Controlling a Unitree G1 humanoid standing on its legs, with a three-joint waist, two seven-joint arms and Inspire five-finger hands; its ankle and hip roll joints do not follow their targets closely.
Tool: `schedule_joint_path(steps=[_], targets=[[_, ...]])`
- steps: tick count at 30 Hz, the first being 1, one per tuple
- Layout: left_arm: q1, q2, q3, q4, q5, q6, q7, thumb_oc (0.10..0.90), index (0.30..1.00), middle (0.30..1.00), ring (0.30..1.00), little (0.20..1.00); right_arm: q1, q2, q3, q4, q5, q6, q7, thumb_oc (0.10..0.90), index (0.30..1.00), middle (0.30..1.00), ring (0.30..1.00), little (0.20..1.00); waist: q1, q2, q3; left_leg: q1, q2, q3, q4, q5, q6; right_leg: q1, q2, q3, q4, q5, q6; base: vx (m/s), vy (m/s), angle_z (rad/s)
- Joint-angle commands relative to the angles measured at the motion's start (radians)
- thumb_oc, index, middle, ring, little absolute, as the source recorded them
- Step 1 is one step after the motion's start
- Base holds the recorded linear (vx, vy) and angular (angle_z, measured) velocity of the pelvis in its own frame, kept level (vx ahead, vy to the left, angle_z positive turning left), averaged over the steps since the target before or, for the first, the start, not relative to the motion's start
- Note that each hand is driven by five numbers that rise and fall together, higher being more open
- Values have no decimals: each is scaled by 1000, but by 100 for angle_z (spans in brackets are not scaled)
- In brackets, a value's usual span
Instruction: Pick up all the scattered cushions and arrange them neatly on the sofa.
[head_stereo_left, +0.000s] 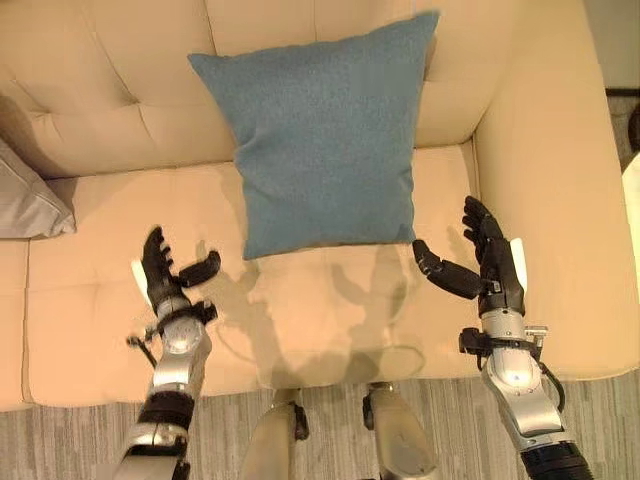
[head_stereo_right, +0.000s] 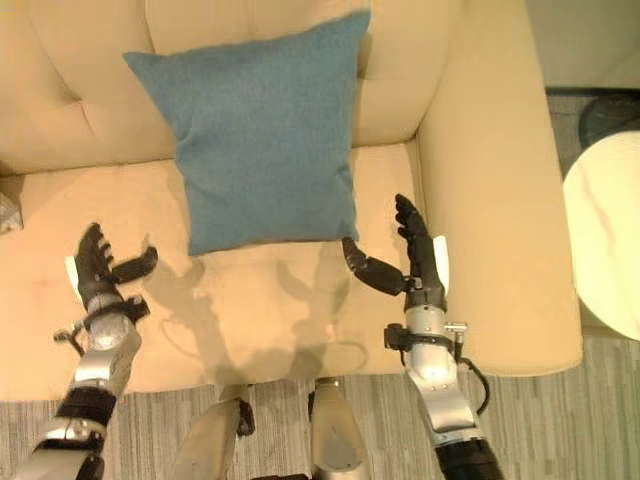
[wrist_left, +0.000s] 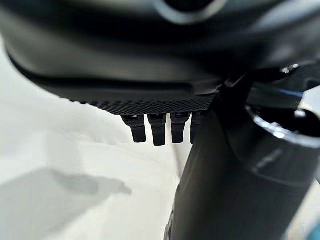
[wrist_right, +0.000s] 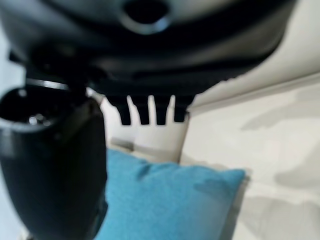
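- You have one blue cushion (head_stereo_left: 320, 130) standing tilted against the backrest of the cream sofa (head_stereo_left: 90, 90), its lower edge resting on the seat, toward the right armrest (head_stereo_left: 560, 180).
- In the left eye view you can also see the corner of a grey cushion (head_stereo_left: 28, 200) at the far left edge of the seat, against the backrest; the right eye view shows no more than a sliver of it at that edge.
- The right eye view gives you what the left eye view cuts off: a round pale table (head_stereo_right: 605, 235) on the floor just past the right armrest.
- Your left hand (head_stereo_left: 165, 272) hangs over the seat, left of the blue cushion's lower corner and apart from it, fingers straight and thumb spread, holding nothing.
- Your right hand (head_stereo_left: 490, 262) hangs over the seat near the armrest, fingers straight; its thumb points at the cushion's lower right corner and is very close to it, but I cannot tell whether it touches.
- The right wrist view shows you the blue cushion past the straight fingers (wrist_right: 142, 111), leaning on the backrest.
- The left wrist view shows you just pale sofa fabric beyond the straight fingers (wrist_left: 157, 130).
- A grey striped rug (head_stereo_left: 60, 440) lies in front of the sofa.
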Motion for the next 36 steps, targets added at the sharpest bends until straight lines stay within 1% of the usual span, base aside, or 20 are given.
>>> schedule_joint_path(steps=[1, 4, 9, 11, 13, 14, 16, 18, 20, 22, 23, 25, 26, 28, 29, 30, 32, 33, 35, 36], targets=[[85, -4, 7, 68, -68, -130, -88, 800, 900, 900, 900, 900, 77, -6, -50, 9, -38, -70, -21, 800, 900, 900, 900, 900, 20, -18, -227, -37, 4, -36, 193, -241, -5, 9, -68, -59, 120, -171, 35, 82, 90, 7], [127, -52, -87, 280, 85, -89, -130, 800, 900, 900, 900, 900, 130, 6, -86, 68, -30, -66, -18, 800, 900, 900, 900, 900, 21, -34, -240, 20, -2, -28, 266, -297, 2, 91, -78, -65, 140, -193, 40, 89, 106, 11], [145, -115, -124, 441, 111, -72, -189, 800, 900, 900, 900, 900, 169, 27, -99, 104, -52, -65, -20, 800, 900, 900, 900, 900, 13, -48, -265, 73, -12, -3, 249, -319, 18, 123, -87, -51, 106, -159, 59, 40, 105, -10], [135, -170, -110, 632, 127, -43, -232, 800, 900, 900, 900, 900, 184, 72, -98, 126, -34, -58, -9, 800, 900, 900, 900, 900, 3, -62, -300, 87, -26, 32, 191, -310, 28, 101, -96, -39, 44, -92, 90, -103, 142, -21], [137, -178, -108, 660, 131, -35, -245, 800, 900, 900, 900, 900, 185, 85, -95, 136, -26, -54, -5, 800, 900, 900, 900, 900, 7, -68, -310, 87, -26, 47, 170, -301, 30, 87, -99, -38, 37, -71, 101, -125, 72, -40], [145, -185, -124, 697, 166, -21, -251, 800, 900, 900, 900, 900, 169, 95, -82, 166, -24, -44, -5, 800, 900, 900, 900, 900, 5, -76, -303, 84, -24, 63, 165, -291, 33, 61, -108, -43, 63, -32, 116, -195, 14, -66], [148, -185, -152, 723, 236, 6, -258, 800, 900, 900, 900, 900, 150, 117, -66, 174, -11, -41, -17, 800, 900, 900, 900, 900, 23, -72, -288, 64, -4, 85, 169, -270, 38, 57, -109, -103, 149, -95, 111, -315, 34, -59], [197, -177, -213, 726, 346, 21, -273, 800, 900, 900, 900, 900, 145, 132, -43, 187, -14, -41, -16, 800, 900, 900, 900, 900, 67, -68, -295, 58, 7, 100, 161, -246, 47, 122, -104, -175, 302, -207, 89, -294, 4, -43], [208, -171, -228, 726, 373, 23, -276, 800, 900, 900, 900, 900, 151, 135, -36, 183, -16, -41, -13, 800, 900, 900, 900, 900, 79, -73, -308, 50, 4, 97, 163, -239, 49, 142, -96, -162, 336, -222, 88, -185, -90, -19], [236, -145, -217, 743, 409, 44, -262, 800, 900, 900, 900, 900, 184, 137, -16, 130, -9, -43, 1, 800, 900, 900, 900, 900, 111, -100, -342, 16, -17, 72, 188, -221, 53, 214, -58, -58, 406, -214, 96, -214, -183, 16], [236, -145, -217, 743, 409, 44, -262, 800, 900, 900, 900, 900, 184, 137, -17, 129, -9, -43, 1, 800, 900, 900, 900, 900, 111, -98, -344, 13, -14, 72, 187, -218, 52, 211, -56, -58, 404, -211, 95, -159, -158, 28], [248, -122, -199, 751, 421, 54, -250, 800, 900, 900, 900, 900, 181, 130, -7, 103, -17, -47, -5, 800, 900, 900, 900, 900, 134, -115, -365, -35, -21, 56, 211, -202, 49, 279, -38, -2, 356, -212, 85, -270, -233, 29], [239, -103, -175, 759, 415, 59, -226, 800, 900, 900, 900, 900, 172, 117, 16, 86, -31, -51, -4, 800, 900, 900, 900, 900, 152, -127, -362, -82, -7, 45, 237, -168, 37, 300, -1, 24, 286, -327, 30, -388, -329, 22], [226, -99, -148, 766, 387, 61, -217, 800, 900, 900, 900, 900, 152, 92, 37, 96, -55, -59, -13, 800, 900, 900, 900, 900, 166, -123, -359, -110, 17, 30, 241, -119, 9, 317, 47, 18, 217, -399, -19, -302, -300, 21], [226, -99, -147, 766, 387, 61, -217, 800, 900, 900, 900, 900, 150, 92, 38, 97, -55, -60, -14, 800, 900, 900, 900, 900, 163, -122, -358, -110, 17, 27, 241, -118, 8, 319, 48, 16, 215, -398, -20, -275, -283, 17], [225, -106, -128, 768, 358, 63, -207, 800, 900, 900, 900, 900, 154, 65, 54, 87, -78, -56, -6, 800, 900, 900, 900, 900, 163, -109, -348, -108, 37, 11, 210, -68, -14, 318, 80, 4, 188, -402, -41, -264, -247, 8], [220, -111, -124, 759, 345, 61, -210, 800, 900, 900, 900, 900, 156, 55, 59, 91, -87, -54, -1, 800, 900, 900, 900, 900, 160, -99, -340, -104, 50, 1, 183, -39, -25, 322, 97, -9, 176, -407, -51, -274, -227, 27], [215, -126, -126, 743, 306, 49, -219, 800, 900, 900, 900, 900, 158, 42, 67, 121, -102, -44, 3, 800, 900, 900, 900, 900, 157, -83, -321, -104, 66, -15, 139, 2, -42, 316, 114, -28, 169, -403, -59, -289, -167, 23], [209, -131, -128, 736, 295, 45, -219, 800, 900, 900, 900, 900, 155, 38, 68, 141, -113, -38, -4, 800, 900, 900, 900, 900, 154, -78, -311, -107, 69, -27, 132, 10, -50, 308, 117, -37, 176, -401, -63, -314, -150, 8], [199, -140, -113, 715, 227, 32, -221, 800, 900, 900, 900, 900, 168, 41, 47, 199, -120, -24, -42, 800, 900, 900, 900, 900, 146, -89, -282, -106, 63, -25, 161, -23, -51, 286, 106, -56, 192, -382, -65, -318, -112, 15]])
